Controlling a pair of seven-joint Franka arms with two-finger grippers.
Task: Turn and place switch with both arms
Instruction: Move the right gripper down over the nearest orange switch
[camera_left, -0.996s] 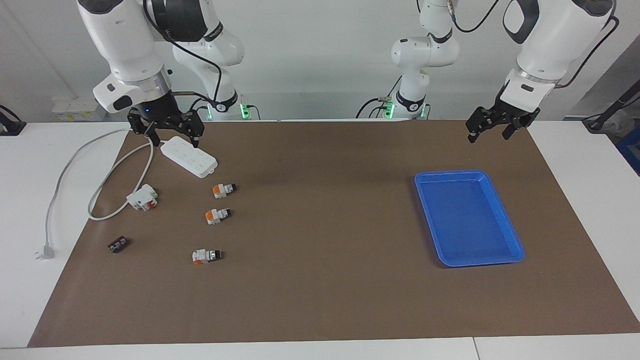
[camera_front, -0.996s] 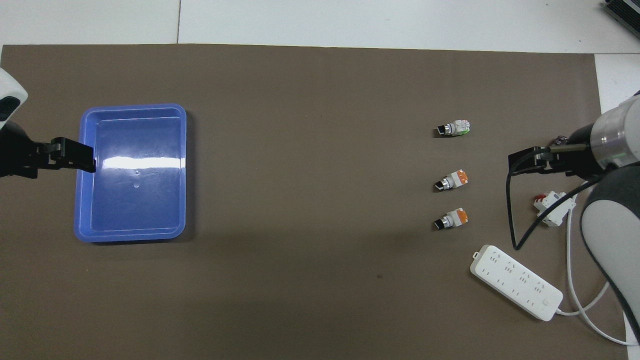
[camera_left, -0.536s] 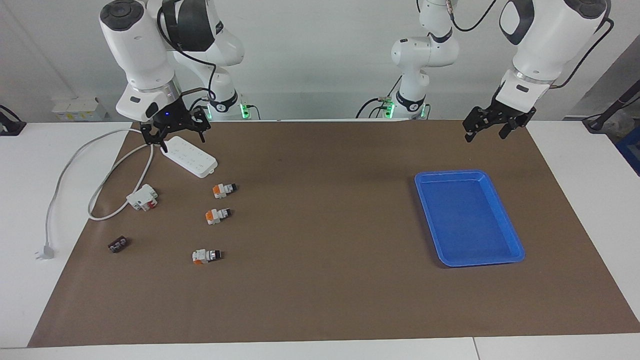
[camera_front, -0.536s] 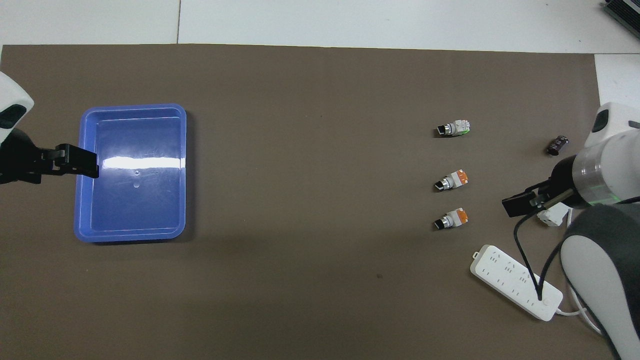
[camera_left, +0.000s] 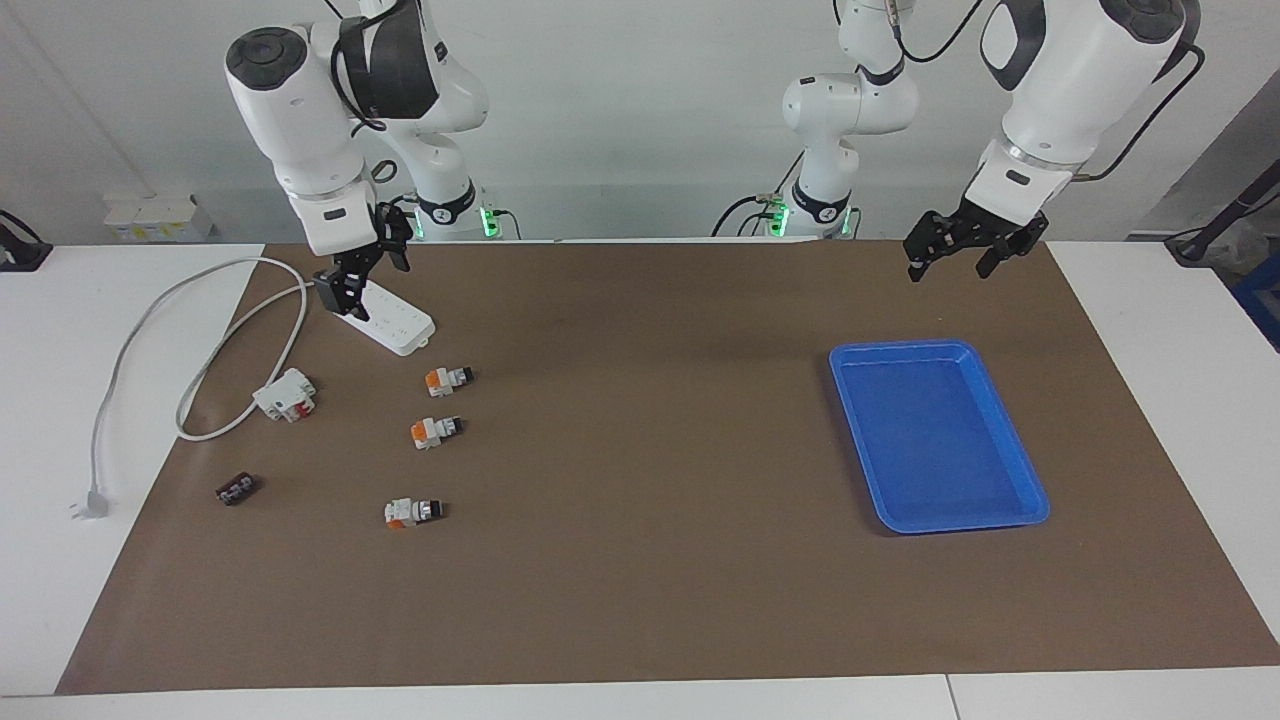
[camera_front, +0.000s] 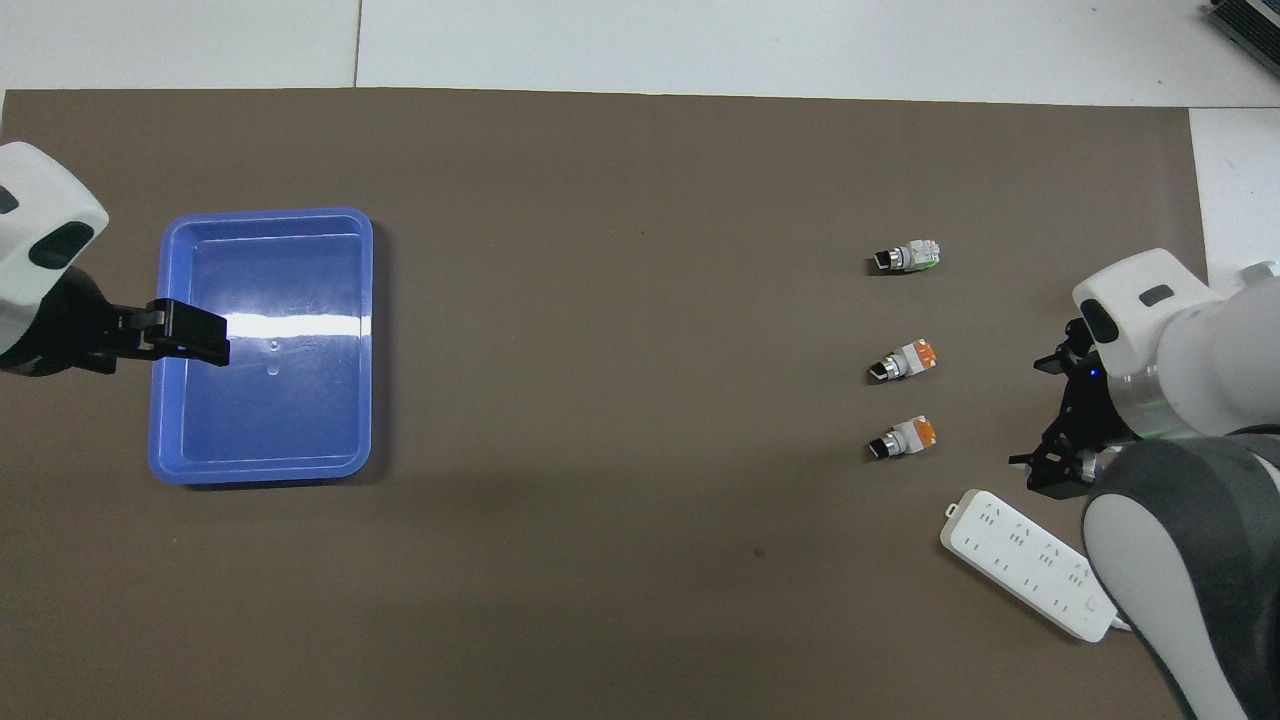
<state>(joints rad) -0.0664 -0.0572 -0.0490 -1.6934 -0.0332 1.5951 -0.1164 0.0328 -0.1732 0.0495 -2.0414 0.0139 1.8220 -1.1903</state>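
Three near-identical switches lie in a row on the brown mat toward the right arm's end: one nearest the robots (camera_left: 447, 378) (camera_front: 903, 439), a middle one (camera_left: 435, 430) (camera_front: 902, 361), and the farthest (camera_left: 413, 512) (camera_front: 906, 258). My right gripper (camera_left: 342, 288) (camera_front: 1047, 418) hangs open and empty over the power strip's end, apart from the switches. My left gripper (camera_left: 952, 256) (camera_front: 190, 340) is raised, open and empty, by the edge of the blue tray (camera_left: 940, 527) (camera_front: 262, 214) at the left arm's end.
A white power strip (camera_left: 392, 318) (camera_front: 1025, 575) lies by the right arm, with its cable (camera_left: 200, 330) looping to a plug (camera_left: 88, 503). A white-and-red block (camera_left: 285, 393) and a small dark brown block (camera_left: 236, 489) lie near the cable. The right arm hides both in the overhead view.
The right gripper has turned its wrist and shifted over the power strip, toward the switches. The left gripper has drifted a little toward the table's middle. Nothing on the mat has moved.
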